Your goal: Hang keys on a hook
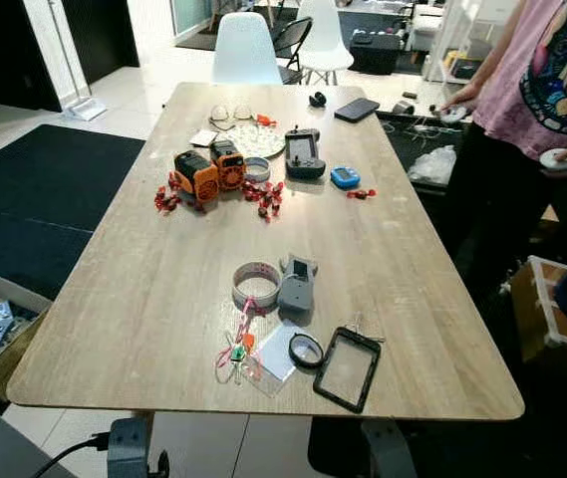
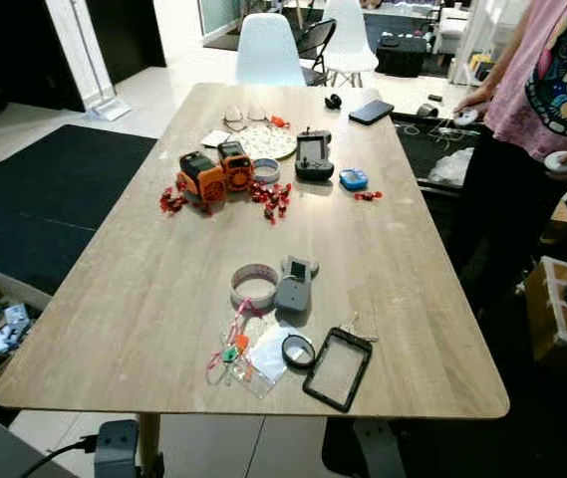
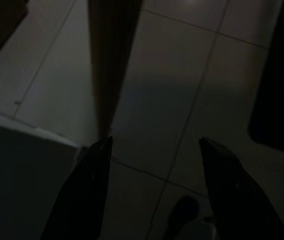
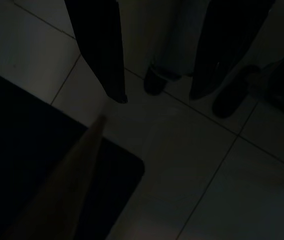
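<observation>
keys on table near edge, beside tape roll | left pincer released | right pincer released

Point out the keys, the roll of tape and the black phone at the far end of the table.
keys [image 1: 238, 351], left eye view, on the bunch's coloured tags.
roll of tape [image 1: 256, 284], left eye view, on its near rim.
black phone [image 1: 357, 110], left eye view, on the middle of its dark face.

A pale wood-grain table carried two orange-and-black devices, scattered red pieces, a blue gadget, a grey unit and keys with green and orange tags. A person's top was pink with a dark multicoloured print. Two chairs were white.
</observation>
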You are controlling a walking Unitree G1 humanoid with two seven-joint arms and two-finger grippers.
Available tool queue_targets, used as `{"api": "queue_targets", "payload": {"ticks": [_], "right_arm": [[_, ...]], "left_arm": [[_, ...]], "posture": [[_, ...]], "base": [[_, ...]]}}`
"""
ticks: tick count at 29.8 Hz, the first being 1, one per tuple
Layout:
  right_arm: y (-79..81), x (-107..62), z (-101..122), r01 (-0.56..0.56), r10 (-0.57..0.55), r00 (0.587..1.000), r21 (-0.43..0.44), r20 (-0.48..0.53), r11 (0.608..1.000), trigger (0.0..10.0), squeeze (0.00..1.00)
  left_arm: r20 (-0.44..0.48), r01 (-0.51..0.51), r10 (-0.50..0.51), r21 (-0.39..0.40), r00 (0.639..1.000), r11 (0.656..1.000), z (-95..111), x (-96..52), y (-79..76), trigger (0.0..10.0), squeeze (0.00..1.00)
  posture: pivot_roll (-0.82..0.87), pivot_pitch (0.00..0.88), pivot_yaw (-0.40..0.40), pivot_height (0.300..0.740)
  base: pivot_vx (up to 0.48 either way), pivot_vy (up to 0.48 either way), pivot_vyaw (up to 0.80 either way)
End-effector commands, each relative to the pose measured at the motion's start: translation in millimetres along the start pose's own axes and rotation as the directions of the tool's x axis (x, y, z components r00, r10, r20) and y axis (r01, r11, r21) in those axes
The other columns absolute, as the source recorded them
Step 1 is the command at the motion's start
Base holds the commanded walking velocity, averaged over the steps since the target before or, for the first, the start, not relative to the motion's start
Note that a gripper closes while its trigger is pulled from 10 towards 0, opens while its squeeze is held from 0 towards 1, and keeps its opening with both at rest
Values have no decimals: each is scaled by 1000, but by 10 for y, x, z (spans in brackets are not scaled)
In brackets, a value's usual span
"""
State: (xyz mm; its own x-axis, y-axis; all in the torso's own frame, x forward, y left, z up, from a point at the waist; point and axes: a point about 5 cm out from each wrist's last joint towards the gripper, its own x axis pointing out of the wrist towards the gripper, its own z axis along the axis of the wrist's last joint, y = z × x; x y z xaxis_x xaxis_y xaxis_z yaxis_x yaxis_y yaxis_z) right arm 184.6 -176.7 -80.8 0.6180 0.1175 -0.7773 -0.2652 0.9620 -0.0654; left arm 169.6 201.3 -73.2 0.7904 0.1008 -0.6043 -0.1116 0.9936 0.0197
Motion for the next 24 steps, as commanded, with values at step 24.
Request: {"api": "queue_targets", "payload": {"ticks": [24], "right_arm": [[-13, -19, -70, 3, -3, 1000, 8, -26, 1000, 10000, 0]], "left_arm": [[-23, -2, 3, 14, 1000, 1000, -71, -40, 35, 10000, 0]], "posture": [[63, 36, -51, 740]], "base": [[0, 0, 0]]}}
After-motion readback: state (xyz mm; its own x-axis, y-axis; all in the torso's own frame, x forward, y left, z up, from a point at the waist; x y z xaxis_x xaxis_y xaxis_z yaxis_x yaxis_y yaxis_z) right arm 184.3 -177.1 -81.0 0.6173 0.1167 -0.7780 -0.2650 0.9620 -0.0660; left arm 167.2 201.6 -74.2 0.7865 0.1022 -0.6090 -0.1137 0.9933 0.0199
